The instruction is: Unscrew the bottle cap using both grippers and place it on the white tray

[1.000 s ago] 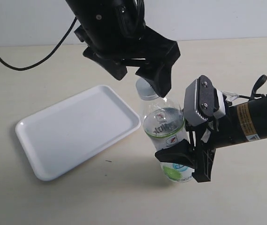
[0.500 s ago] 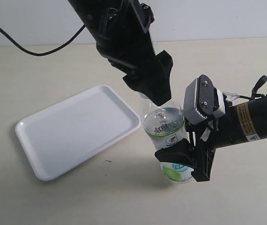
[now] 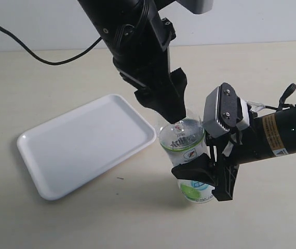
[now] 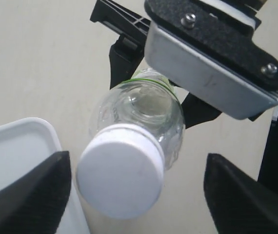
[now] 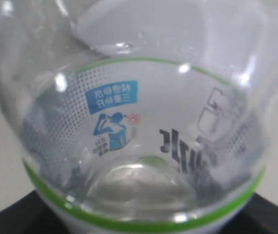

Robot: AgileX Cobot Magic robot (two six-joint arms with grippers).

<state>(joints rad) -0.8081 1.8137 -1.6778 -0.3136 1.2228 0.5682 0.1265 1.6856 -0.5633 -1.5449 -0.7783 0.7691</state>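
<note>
The clear bottle (image 3: 186,142) with its green-and-white label stands on the table to the right of the white tray (image 3: 80,145). My right gripper (image 3: 204,179) is shut on the bottle's lower body, and the bottle (image 5: 139,122) fills the right wrist view. My left gripper (image 3: 171,111) hangs over the bottle's top and hides the cap in the exterior view. In the left wrist view the white bottle cap (image 4: 120,176) sits on the neck between the black fingers (image 4: 31,195). The left gripper (image 4: 136,197) is open, with gaps on both sides of the cap.
The tray's corner (image 4: 17,151) lies close beside the bottle. A black cable (image 3: 28,49) runs across the back left of the table. The right arm's yellow-labelled body (image 3: 272,135) reaches in from the right edge.
The left arm has come down and turned over the bottle's top. Its fingers now straddle the cap, which has gone out of sight in the exterior view. The right gripper and bottle have not moved.
</note>
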